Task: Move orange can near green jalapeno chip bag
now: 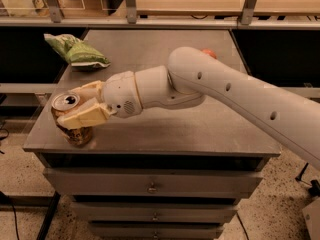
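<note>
The orange can [74, 126] stands upright at the front left corner of the grey cabinet top [190, 119], its silver top with pull tab showing. My gripper [75, 106] reaches in from the right and its cream fingers [85, 116] are shut on the can, one on each side of its upper half. The green jalapeno chip bag [76, 51] lies at the back left of the same top, well behind the can and apart from it.
A red-orange round thing [210, 53] peeks out behind my arm at the back right. The top's front edge is just below the can, with drawers [150, 186] under it. A shelf rail with metal posts [130, 4] runs behind the cabinet.
</note>
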Motion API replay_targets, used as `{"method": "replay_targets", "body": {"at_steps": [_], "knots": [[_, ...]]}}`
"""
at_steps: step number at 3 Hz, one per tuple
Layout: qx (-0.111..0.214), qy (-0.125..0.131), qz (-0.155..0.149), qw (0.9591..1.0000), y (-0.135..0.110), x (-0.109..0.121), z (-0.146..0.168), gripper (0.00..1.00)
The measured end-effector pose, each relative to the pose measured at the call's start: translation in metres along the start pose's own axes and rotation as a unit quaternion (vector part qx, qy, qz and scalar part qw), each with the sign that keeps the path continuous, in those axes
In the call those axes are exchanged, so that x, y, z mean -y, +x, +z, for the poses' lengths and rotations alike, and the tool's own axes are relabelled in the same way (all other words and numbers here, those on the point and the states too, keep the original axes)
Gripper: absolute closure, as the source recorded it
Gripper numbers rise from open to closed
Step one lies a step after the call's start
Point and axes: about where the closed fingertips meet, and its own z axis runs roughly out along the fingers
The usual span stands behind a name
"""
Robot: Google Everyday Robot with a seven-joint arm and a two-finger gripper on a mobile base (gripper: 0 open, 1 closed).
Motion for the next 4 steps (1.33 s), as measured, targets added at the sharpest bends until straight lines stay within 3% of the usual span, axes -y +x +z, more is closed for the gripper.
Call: {"method": "replay_targets", "body": {"at_steps": [1, 2, 3, 4], "knots": [[0.008, -0.008, -0.011, 0.9999, -0.004, 0.007, 0.006, 1.00], [-0.002, -0.010, -0.027, 0.9996, -0.011, 0.032, 0.013, 1.00], [-0.031, 0.004, -0.041, 0.9987, -0.026, 0.067, 0.017, 1.00], [-0.052, 0.030, -0.028, 0.9978, -0.027, 0.107, 0.013, 1.00]]}}
